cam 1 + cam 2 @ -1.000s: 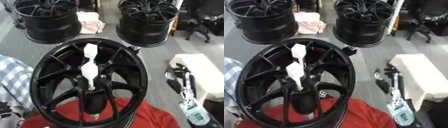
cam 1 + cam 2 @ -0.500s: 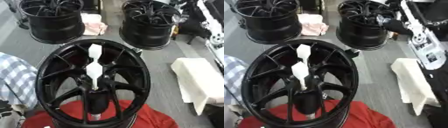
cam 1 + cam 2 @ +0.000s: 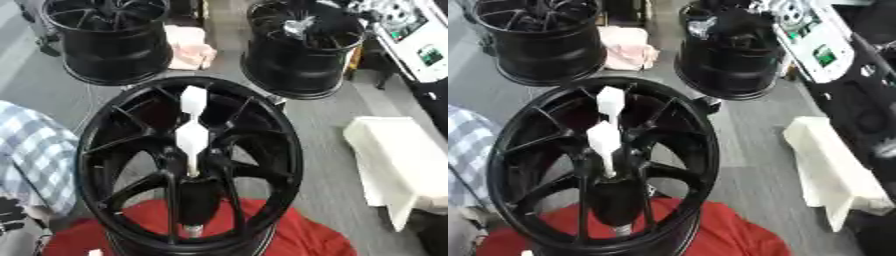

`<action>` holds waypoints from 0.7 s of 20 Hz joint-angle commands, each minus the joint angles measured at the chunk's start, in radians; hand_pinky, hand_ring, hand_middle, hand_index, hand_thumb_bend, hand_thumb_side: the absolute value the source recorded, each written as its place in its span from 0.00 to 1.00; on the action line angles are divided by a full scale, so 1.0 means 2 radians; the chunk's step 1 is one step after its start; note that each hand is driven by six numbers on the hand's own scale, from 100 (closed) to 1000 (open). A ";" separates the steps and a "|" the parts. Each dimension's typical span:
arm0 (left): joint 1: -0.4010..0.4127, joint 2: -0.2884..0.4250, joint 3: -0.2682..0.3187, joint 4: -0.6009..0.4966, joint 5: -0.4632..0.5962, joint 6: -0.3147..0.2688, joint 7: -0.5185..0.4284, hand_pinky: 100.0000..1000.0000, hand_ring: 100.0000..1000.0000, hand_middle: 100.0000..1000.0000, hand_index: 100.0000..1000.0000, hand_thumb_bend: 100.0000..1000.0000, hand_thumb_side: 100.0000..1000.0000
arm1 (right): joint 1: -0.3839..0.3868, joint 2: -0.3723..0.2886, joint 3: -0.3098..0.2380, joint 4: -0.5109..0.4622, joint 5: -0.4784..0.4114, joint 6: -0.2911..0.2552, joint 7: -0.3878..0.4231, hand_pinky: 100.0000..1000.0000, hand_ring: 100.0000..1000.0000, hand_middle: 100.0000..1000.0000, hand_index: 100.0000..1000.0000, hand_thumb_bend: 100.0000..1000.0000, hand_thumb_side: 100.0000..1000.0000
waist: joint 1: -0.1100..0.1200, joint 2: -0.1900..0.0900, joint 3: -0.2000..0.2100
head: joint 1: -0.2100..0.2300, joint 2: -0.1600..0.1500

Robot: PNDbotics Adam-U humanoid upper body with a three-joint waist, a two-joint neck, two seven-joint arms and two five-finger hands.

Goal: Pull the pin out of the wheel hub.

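Two white pins stand in the centre of the near wheel hub [image 3: 188,165], a black spoked rim that stands closest to the camera. The pins stand one behind the other, each with one wider white block on a thin stem that goes down into the hub's middle. No hand touches them.

Under the near edge of this wheel hub lies a red cloth [image 3: 297,235]. To its left there is a blue and white checked cloth [image 3: 35,150].

Behind the wheel hub stand two more black rims: the far left rim [image 3: 109,40] and the far right rim [image 3: 302,47]. A pale pink cloth [image 3: 188,47] lies between them on the grey floor.

To the right of the wheel hub lies a cream-white cloth draped over something. Above it, beside the far right rim, the robot's right arm [image 3: 820,45] reaches in with white and black parts; whether the right hand's fingers are open or closed, I cannot tell. The left hand is partly visible at the lower left edge.
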 commanded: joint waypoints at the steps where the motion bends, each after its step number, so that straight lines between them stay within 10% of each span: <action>1: -0.002 0.012 -0.002 -0.009 -0.002 -0.001 -0.004 0.69 0.67 0.59 0.72 0.34 0.68 | -0.023 0.019 0.003 0.026 0.021 -0.004 0.037 0.82 0.85 0.84 0.94 0.18 0.43 | 0.003 -0.007 -0.001 | -0.002 0.001; 14: -0.003 0.011 -0.005 -0.009 -0.005 -0.002 -0.009 0.69 0.67 0.59 0.72 0.35 0.68 | -0.057 0.112 0.017 0.102 0.078 -0.038 0.101 0.83 0.87 0.87 0.95 0.22 0.48 | 0.004 -0.006 0.003 | -0.007 0.004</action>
